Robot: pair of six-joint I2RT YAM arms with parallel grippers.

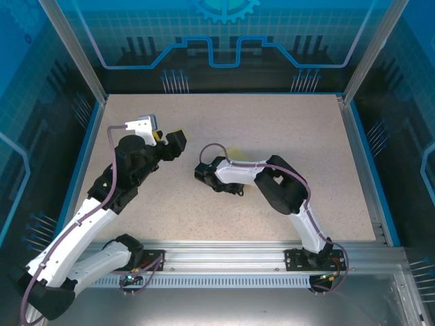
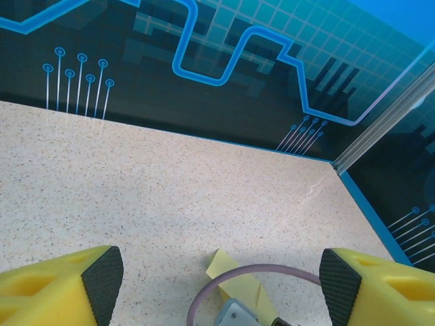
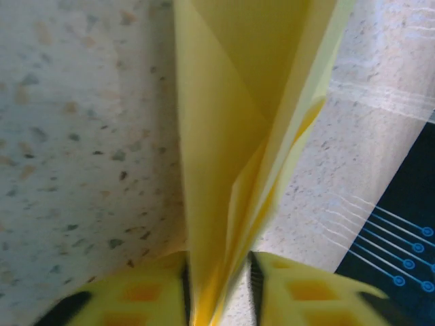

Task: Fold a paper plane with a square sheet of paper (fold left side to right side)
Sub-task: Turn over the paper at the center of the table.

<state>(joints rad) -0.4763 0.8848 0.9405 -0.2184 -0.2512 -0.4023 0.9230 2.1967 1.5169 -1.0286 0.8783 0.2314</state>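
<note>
Yellow paper plane (image 3: 231,102) between narrow jaws of right gripper (image 3: 217,288), grip unclear, left gripper (image 2: 221,278) spread wide

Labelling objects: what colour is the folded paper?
The paper is plain yellow, best in right wrist view.

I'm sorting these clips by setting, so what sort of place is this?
Probably a robot test cell in a lab: a left arm and a right arm bolted to an aluminium rail at a speckled tabletop, walled by panels printed with blue circuit graphics.
</note>
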